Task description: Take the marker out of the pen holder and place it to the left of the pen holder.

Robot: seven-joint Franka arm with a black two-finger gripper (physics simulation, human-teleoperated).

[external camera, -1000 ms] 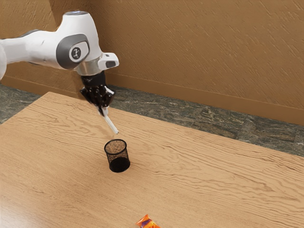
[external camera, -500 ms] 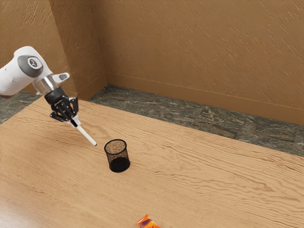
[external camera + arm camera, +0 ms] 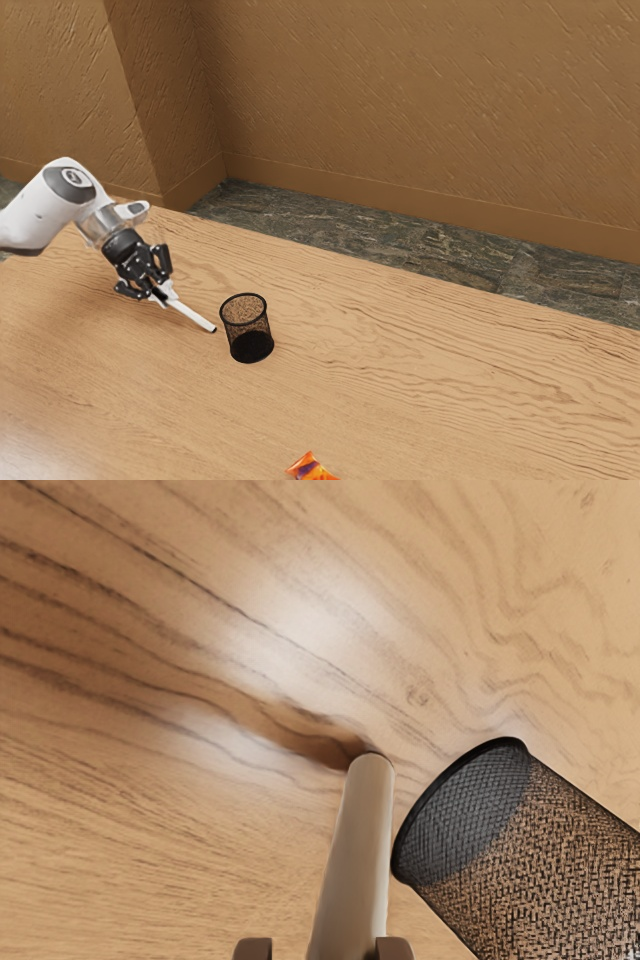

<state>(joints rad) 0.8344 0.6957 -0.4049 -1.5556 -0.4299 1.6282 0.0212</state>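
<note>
My gripper (image 3: 163,293) is tilted low over the table on the exterior view's left, shut on the white marker (image 3: 194,317). The marker slants down from the fingers toward the black mesh pen holder (image 3: 247,328), its far tip close to the holder's side and outside it. The pen holder stands upright with no marker in it. In the wrist view the marker (image 3: 358,850) reaches out from between the fingertips of the gripper (image 3: 324,950), with the mesh holder (image 3: 540,860) beside its tip. Whether the tip touches the table I cannot tell.
An orange and purple packet (image 3: 312,468) lies at the exterior view's bottom edge, well away from the holder. The wooden table (image 3: 430,370) has its far edge along the stone floor, with a brown wall (image 3: 420,110) beyond.
The arm has swung toward the exterior view's left, tilted, and come down with the marker. The marker's tip has moved from above the pen holder to beside it. Holder and packet have stayed put.
</note>
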